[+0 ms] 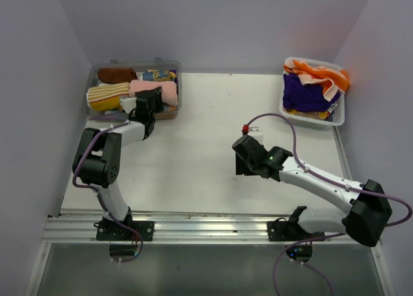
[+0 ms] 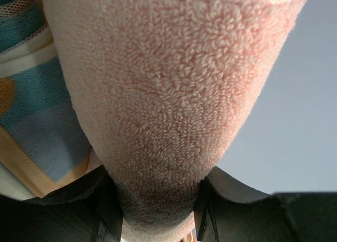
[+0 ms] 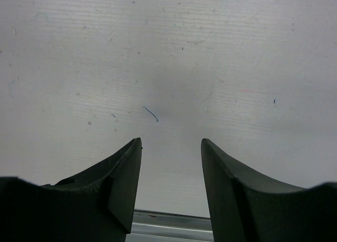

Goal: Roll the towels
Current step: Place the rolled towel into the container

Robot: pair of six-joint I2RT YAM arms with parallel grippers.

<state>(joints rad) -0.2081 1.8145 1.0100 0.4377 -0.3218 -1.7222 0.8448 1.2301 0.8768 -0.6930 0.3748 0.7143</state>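
Towel in hand on the left side: the left gripper (image 1: pixel 146 108) reaches into the clear bin (image 1: pixel 179 83) at the far left corner of the table (image 1: pixel 206 115), and it is clenched on the pink towel (image 2: pixel 168 94). From the wrist view the fluffy pink roll fills nearly everything, and its narrow end is squeezed between the two dark fingers (image 2: pixel 108 213). Whether the roll is resting in the bin or held just above the others, I cannot tell from here.

Beside it in the bin lie a striped yellow towel (image 1: pixel 106 96) rolled at the near left, a brown roll (image 1: pixel 116 75) behind that, and a patterned blue towel (image 1: pixel 158 75) at the back, which also shows just left of the pink one in the wrist view.

Over to the right: the right gripper (image 3: pixel 171 147) hangs over the bare middle of the table, jaws apart, nothing between them, pointing down at the white surface.

Far right corner, well apart from both arms: a white basket (image 1: pixel 310 118) with an orange-and-cream towel (image 1: pixel 322 73) draped loosely on top of a crumpled purple towel (image 1: pixel 306 93).
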